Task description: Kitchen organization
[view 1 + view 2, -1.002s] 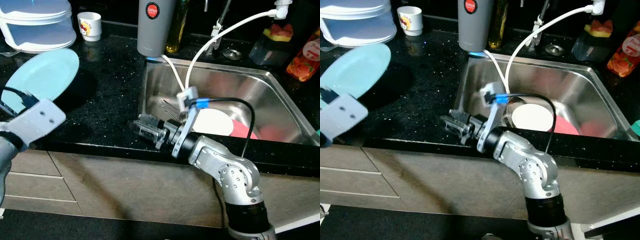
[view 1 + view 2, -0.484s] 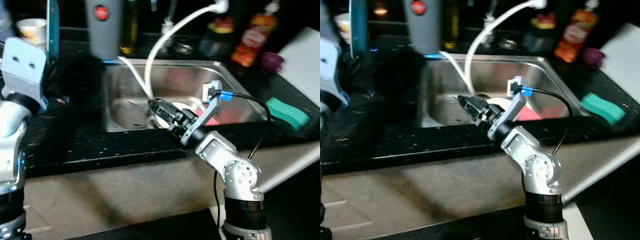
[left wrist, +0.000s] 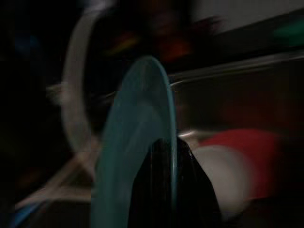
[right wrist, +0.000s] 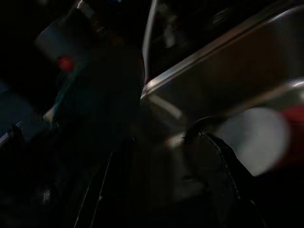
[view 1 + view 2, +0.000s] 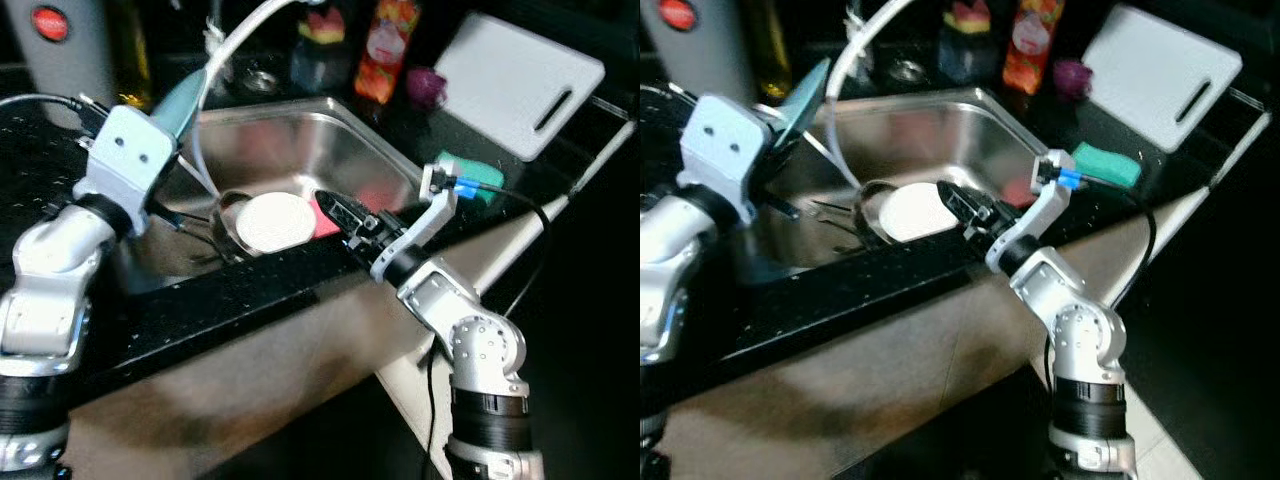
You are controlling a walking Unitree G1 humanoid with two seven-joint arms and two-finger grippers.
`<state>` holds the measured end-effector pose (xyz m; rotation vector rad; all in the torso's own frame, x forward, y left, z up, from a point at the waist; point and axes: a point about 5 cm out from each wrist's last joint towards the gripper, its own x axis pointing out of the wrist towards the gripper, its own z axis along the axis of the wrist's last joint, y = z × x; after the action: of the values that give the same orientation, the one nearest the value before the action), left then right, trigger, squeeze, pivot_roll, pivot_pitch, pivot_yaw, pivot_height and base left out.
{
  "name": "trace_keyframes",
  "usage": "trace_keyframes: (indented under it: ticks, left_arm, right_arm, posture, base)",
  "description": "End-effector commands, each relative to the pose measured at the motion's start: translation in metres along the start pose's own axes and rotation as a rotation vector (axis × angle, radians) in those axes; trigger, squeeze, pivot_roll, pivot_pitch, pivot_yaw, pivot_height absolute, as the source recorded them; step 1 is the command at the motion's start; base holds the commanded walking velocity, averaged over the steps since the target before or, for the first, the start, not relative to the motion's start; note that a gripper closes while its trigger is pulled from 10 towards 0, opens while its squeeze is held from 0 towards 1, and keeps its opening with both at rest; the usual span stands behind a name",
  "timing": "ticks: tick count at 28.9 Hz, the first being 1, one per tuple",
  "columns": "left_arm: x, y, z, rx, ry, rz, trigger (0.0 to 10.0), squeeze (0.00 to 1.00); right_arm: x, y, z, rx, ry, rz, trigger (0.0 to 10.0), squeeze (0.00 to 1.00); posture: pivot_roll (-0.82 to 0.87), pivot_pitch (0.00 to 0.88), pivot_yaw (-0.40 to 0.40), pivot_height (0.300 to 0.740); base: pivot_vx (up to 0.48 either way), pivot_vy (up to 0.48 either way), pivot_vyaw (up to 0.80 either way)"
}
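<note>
**Operator:** Right, starting on my left: the left gripper has its fingers pinched on the rim of the light blue plate. The plate stands on edge above the steel sink, near the basin's 9 o'clock wall and close to the white hose curving down into it.

**Partner:** What is already in the basin?

**Operator:** A white plate sits near 6 o'clock, resting in a dark pan or bowl; I can't tell which. A red dish is tucked just beside it at its 3 o'clock.

**Partner:** And the right arm?

**Operator:** The right gripper reaches over the front counter edge toward those dishes. In the right wrist view its fingers stand apart, holding nothing.

**Partner:** Further right?

**Operator:** A green sponge lies on the counter, with a white cutting board beyond it at 1 o'clock.

**Partner:** Which step are we in?

**Operator:** I judge I'm carrying the blue plate to the sink. Next I'd need to lower it flat, clear of the hose, before loosening the pinch.
</note>
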<state>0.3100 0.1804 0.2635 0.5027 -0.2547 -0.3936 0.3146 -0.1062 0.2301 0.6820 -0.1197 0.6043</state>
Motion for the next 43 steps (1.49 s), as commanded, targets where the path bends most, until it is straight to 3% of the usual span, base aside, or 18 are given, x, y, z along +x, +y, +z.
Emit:
trace_keyframes:
  ticks: [1,6,7,8,9,10,11,18,22,28,29,30,34,43]
  left_arm:
    - [0.003,-0.009,0.006,-0.022,-0.033,-0.069,0.0,0.0]
    - [0.007,-0.018,0.012,-0.029,-0.068,-0.122,0.5,0.0]
    - [0.007,-0.022,0.014,-0.047,-0.084,-0.142,3.5,0.0]
    - [0.007,-0.026,0.014,-0.048,-0.082,-0.158,10.0,0.0]
    - [0.006,-0.027,0.009,-0.036,-0.057,-0.154,10.0,0.09]
    - [0.006,-0.028,0.006,-0.024,-0.037,-0.147,10.0,0.09]
    - [0.006,-0.027,0.001,-0.009,-0.012,-0.127,10.0,1.0]
    - [0.006,-0.018,-0.007,0.009,0.018,-0.051,10.0,1.0]
    - [0.014,-0.006,0.024,-0.061,-0.138,0.028,10.0,1.0]
    - [0.012,-0.006,0.035,-0.181,-0.223,0.073,10.0,1.0]
    - [0.011,-0.008,0.036,-0.211,-0.236,0.081,10.0,0.87]
    - [0.008,-0.012,0.036,-0.272,-0.257,0.087,10.0,0.0]
    - [0.002,-0.021,0.036,-0.371,-0.284,0.105,10.0,0.0]
    - [-0.011,-0.026,0.029,-0.386,-0.233,0.152,10.0,0.0]
  right_arm:
    - [-0.002,-0.003,0.004,-0.023,-0.025,-0.017,10.0,0.0]
    - [-0.004,-0.004,0.005,-0.048,-0.028,-0.026,10.0,0.0]
    - [-0.005,-0.005,0.004,-0.052,-0.024,-0.029,10.0,0.0]
    - [-0.006,-0.005,0.003,-0.054,-0.022,-0.03,10.0,0.0]
    - [-0.006,-0.005,0.003,-0.061,-0.018,-0.03,10.0,0.0]
    - [-0.006,-0.005,0.002,-0.065,-0.016,-0.031,10.0,0.0]
    - [-0.006,-0.005,0.002,-0.067,-0.016,-0.03,10.0,0.0]
    - [-0.005,-0.005,0.002,-0.099,-0.01,-0.021,10.0,0.0]
    - [-0.003,0.0,-0.001,-0.126,0.003,0.006,10.0,0.0]
    - [-0.002,0.003,-0.004,-0.149,0.012,0.019,10.0,0.0]
    - [-0.002,0.004,-0.004,-0.154,0.017,0.023,10.0,0.0]
    - [-0.002,0.004,-0.005,-0.158,0.021,0.026,10.0,0.0]
    - [-0.003,0.002,-0.007,-0.167,0.027,0.024,10.0,0.0]
    - [-0.003,-0.004,-0.01,-0.161,0.029,-0.006,10.0,0.0]
  posture:
    - [0.09,0.025,-0.071,0.74]
    - [0.1,0.019,-0.069,0.74]
    - [0.1,0.018,-0.07,0.74]
    - [0.1,0.019,-0.07,0.74]
    - [0.1,0.018,-0.069,0.74]
    - [0.1,0.018,-0.069,0.74]
    - [0.1,0.018,-0.069,0.74]
    - [0.1,0.015,-0.07,0.74]
    - [0.1,0.012,-0.065,0.74]
    - [0.1,0.016,-0.066,0.74]
    - [0.1,0.009,-0.066,0.74]
    - [0.1,0.009,-0.065,0.74]
    - [0.11,0.0,-0.065,0.74]
    - [0.12,0.0,-0.065,0.74]
  base:
    - [0.0,0.0,0.0]
    - [0.0,0.0,0.0]
    - [0.0,0.0,0.0]
    - [0.0,0.0,0.0]
    - [0.0,0.0,0.0]
    - [0.0,0.0,0.0]
    - [0.0,0.0,0.0]
    - [0.0,0.0,0.0]
    - [0.0,0.0,0.0]
    - [0.0,0.0,0.0]
    - [0.0,0.0,0.0]
    - [0.0,0.0,0.0]
    - [0.0,0.0,0.0]
    - [0.0,0.0,0.0]
